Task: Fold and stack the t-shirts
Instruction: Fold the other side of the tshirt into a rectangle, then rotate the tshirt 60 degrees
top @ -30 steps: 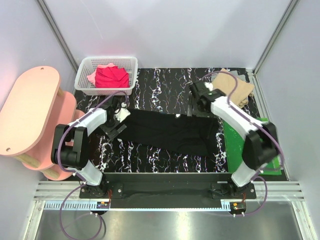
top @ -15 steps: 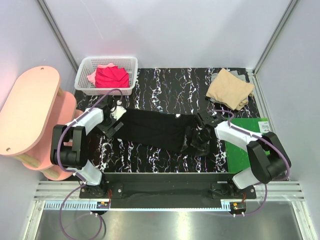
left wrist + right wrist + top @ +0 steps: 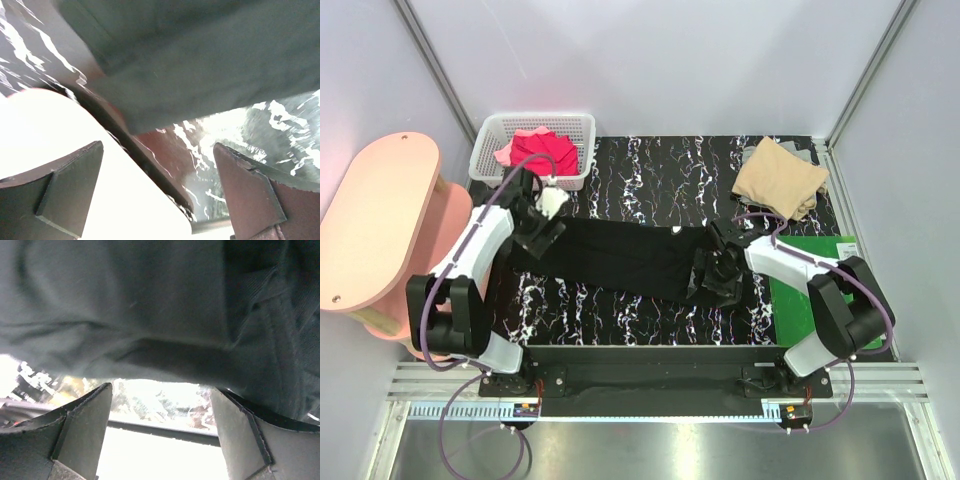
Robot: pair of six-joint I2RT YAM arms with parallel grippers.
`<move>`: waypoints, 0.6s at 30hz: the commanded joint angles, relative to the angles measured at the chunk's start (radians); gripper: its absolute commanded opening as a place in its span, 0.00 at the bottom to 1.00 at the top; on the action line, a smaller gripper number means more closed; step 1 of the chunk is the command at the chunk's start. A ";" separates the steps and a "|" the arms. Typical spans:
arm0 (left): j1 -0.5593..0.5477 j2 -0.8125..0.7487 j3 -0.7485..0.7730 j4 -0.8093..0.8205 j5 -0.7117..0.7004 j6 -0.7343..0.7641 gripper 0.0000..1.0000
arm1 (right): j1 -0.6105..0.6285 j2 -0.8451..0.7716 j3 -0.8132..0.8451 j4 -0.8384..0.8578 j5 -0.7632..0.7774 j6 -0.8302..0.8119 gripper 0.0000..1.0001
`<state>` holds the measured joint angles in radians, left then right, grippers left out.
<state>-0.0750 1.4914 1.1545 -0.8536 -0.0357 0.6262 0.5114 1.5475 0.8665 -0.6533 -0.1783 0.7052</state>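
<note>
Top view: we find the black t-shirt (image 3: 640, 262) lying flat on the desk (image 3: 650, 160), its long axis running left to right. The left tool (image 3: 542, 228) sits at its left end and the right tool (image 3: 717, 277) at its right near corner, so each arm is nearer its own end.

Left wrist view: jaws spread wide, empty, cloth edge just ahead.

Right wrist view: jaws apart, nothing between them, cloth directly ahead.
</note>
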 commanded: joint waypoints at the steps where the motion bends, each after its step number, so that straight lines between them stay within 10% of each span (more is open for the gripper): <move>1: 0.004 0.029 0.106 -0.055 0.131 -0.043 0.99 | 0.001 -0.098 0.083 -0.037 -0.059 -0.024 0.86; 18: 0.012 0.406 0.156 0.042 0.039 -0.063 0.95 | -0.001 0.098 0.155 -0.040 0.129 -0.041 0.85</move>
<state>-0.0738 1.8996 1.3006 -0.8516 0.0212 0.5663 0.5114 1.5547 0.9817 -0.6960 -0.1410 0.6926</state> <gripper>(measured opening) 0.954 0.851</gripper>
